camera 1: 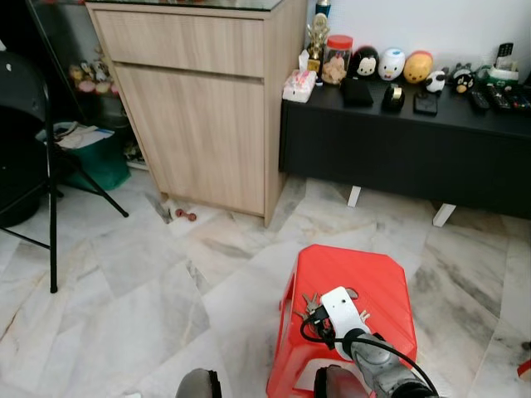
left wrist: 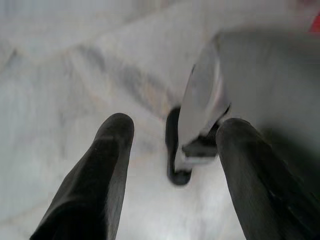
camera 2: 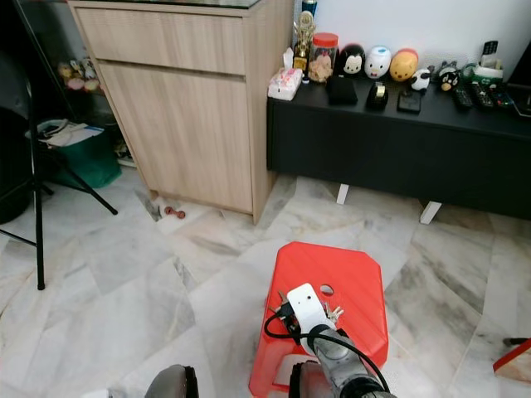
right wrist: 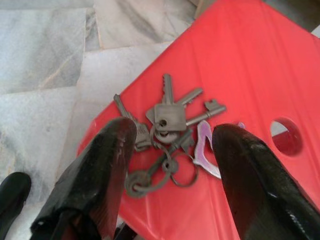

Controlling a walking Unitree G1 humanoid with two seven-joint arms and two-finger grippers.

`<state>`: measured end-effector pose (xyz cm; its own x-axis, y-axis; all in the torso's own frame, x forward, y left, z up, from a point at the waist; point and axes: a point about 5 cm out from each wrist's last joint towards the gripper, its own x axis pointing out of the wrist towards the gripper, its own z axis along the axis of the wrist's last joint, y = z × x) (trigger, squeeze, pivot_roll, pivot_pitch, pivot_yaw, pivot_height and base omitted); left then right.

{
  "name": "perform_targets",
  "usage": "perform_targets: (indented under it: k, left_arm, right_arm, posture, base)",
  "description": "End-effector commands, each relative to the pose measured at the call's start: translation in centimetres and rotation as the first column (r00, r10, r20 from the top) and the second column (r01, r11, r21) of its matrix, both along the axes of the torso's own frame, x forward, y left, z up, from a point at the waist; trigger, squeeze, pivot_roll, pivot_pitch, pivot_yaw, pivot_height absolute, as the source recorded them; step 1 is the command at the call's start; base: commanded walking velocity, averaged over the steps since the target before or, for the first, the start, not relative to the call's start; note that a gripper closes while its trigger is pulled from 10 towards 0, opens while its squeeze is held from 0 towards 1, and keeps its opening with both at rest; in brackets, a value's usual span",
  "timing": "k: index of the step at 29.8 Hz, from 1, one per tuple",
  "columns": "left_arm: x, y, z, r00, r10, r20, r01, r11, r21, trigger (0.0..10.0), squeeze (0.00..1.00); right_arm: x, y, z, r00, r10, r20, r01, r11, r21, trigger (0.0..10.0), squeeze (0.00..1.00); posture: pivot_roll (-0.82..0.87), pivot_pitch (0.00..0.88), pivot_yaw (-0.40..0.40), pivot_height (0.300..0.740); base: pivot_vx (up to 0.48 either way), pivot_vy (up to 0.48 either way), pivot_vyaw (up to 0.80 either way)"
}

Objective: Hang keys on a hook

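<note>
A bunch of metal keys (right wrist: 167,130) on rings lies near the front left corner of a red plastic stool (camera 1: 377,278). My right gripper (right wrist: 175,131) hovers just above the bunch, open, with one black finger (right wrist: 107,165) on each side of it and nothing gripped. In the eye views the right wrist (camera 1: 342,313) covers most of the keys (camera 1: 310,304). The left gripper (left wrist: 175,125) hangs idle over the marble floor, open and empty.
A light wooden cabinet (camera 1: 207,108) stands ahead on the left. Right of it is a low black sideboard (camera 1: 415,153) carrying figurines and remotes. A black folding stand (camera 1: 51,174) and a green bin (camera 1: 104,162) are at the far left. Marble floor (camera 1: 133,274) surrounds the stool.
</note>
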<state>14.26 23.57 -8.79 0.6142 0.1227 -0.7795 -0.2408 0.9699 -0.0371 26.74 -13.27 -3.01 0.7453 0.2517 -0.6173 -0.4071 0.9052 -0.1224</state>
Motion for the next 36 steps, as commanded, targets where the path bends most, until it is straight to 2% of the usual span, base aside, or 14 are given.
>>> perform_targets:
  k: [1,9,16,28,36]
  left_arm:
    - [-0.4,-0.1,-0.1,1.0,0.004,0.003,-0.004,1.0,-0.005,10.0,0.0]
    - [-0.1,-0.8,0.1,0.997,-0.028,0.073,0.029,1.0,-0.011,10.0,0.0]
    - [-0.4,-1.1,0.3,0.991,-0.028,0.129,0.029,1.0,-0.006,10.0,0.0]
    - [-0.4,-1.5,0.9,0.977,-0.022,0.213,0.021,1.0,0.009,10.0,0.0]
    - [-0.2,-2.1,1.2,0.97,-0.025,0.241,0.023,1.0,0.012,10.0,0.0]
  right_arm:
    - [0.0,-0.1,0.0,1.0,-0.005,-0.009,0.005,1.0,-0.005,10.0,0.0]
    - [1.0,-0.8,0.9,0.998,-0.047,0.047,0.046,0.999,0.021,10.0,0.0]
    - [2.0,-1.2,1.8,0.997,-0.038,0.074,0.038,0.999,0.005,10.0,0.0]
    - [4.2,-0.7,4.0,0.99,0.039,0.135,-0.043,0.999,0.029,10.0,0.0]
    - [4.8,0.0,4.7,0.989,0.067,0.13,-0.073,0.997,0.04,10.0,0.0]
  posture:
    - [0.07,0.132,-0.028,0.612]
    - [0.09,0.184,-0.038,0.612]
    - [0.09,0.218,-0.054,0.612]
    - [0.1,0.249,-0.077,0.612]
    - [0.1,0.262,-0.082,0.612]
  base:
    - [0.0,0.0,0.0]
    - [0.0,0.0,0.0]
    - [0.0,0.0,0.0]
    - [0.0,0.0,0.0]
    - [0.0,0.0,0.0]
